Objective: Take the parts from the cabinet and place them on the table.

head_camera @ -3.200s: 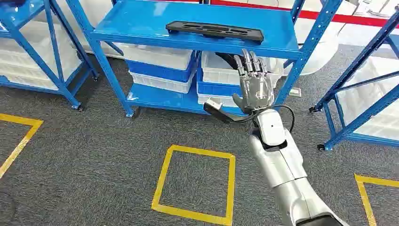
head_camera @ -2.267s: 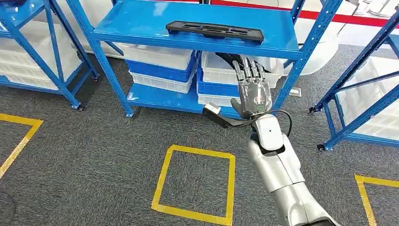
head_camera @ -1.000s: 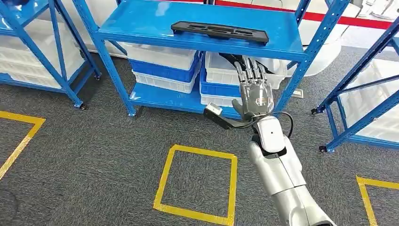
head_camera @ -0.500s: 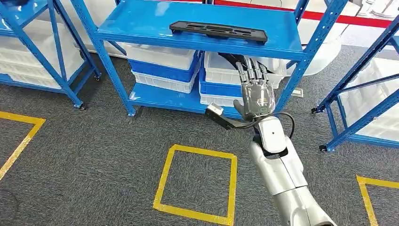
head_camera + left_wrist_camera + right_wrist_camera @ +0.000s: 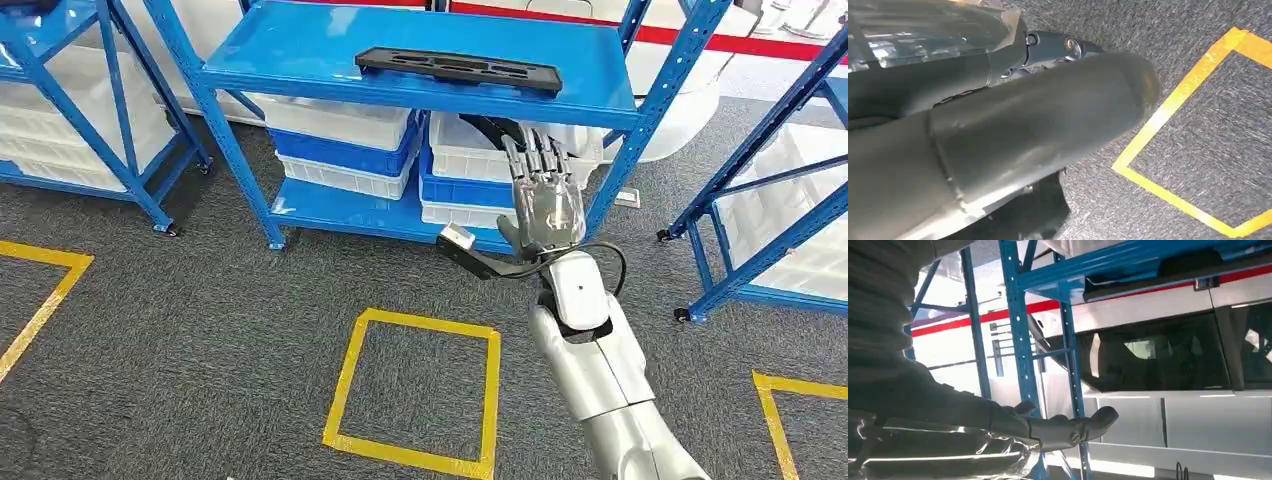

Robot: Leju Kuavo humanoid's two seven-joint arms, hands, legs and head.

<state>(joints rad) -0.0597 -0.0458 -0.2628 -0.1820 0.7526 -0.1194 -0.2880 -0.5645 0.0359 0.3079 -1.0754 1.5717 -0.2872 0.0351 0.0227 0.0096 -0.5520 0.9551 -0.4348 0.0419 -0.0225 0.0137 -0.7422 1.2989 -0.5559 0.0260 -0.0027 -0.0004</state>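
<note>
Little has moved: the right hand [image 5: 546,200] still hovers below the near edge of the blue shelf [image 5: 300,50], fingers straight, slightly apart, holding nothing. On that shelf lies the black part [image 5: 458,70]. Left hand's [image 5: 998,130] fingers: cannot tell.

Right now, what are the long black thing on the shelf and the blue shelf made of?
The long black part looks like matte moulded plastic: dull, with cut-out slots. The blue shelf looks like painted metal: glossy, with punched holes along its uprights. Neither is certain from looks alone.
</note>
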